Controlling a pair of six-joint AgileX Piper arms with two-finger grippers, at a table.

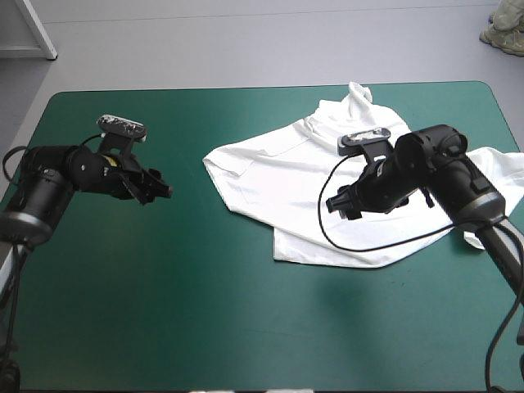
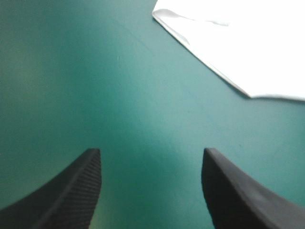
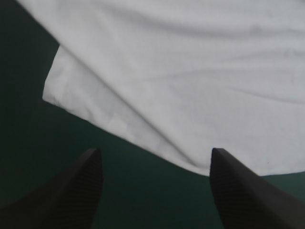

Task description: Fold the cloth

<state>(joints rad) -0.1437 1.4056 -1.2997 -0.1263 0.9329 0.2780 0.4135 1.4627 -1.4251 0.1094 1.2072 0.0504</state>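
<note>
T-shirt: we see the white T-shirt lying loosely spread, with soft wrinkles and an uneven outline.
Where it lies: on the right half of the table, its far side toward the far edge and one part reaching out to the table's right edge.
Layers: from the right wrist, a corner of a lower layer shows from under the T-shirt's upper sheet. We take this for a stray overlap, not a planned fold.
Done so far: as far as we can judge, nothing. There is no neat crease and no bundle.
Right gripper: the right gripper hangs above the T-shirt's near left part. Its black fingers stand wide apart, holding nothing, with the hem just ahead of them.
Left gripper: the left gripper is over the bare teal-green cover, well apart from the cloth. It is spread and empty, with the T-shirt's edge far ahead.
Left to do: we think all of it. The T-shirt needs smoothing, then its edges gripped and the folds made.
</note>
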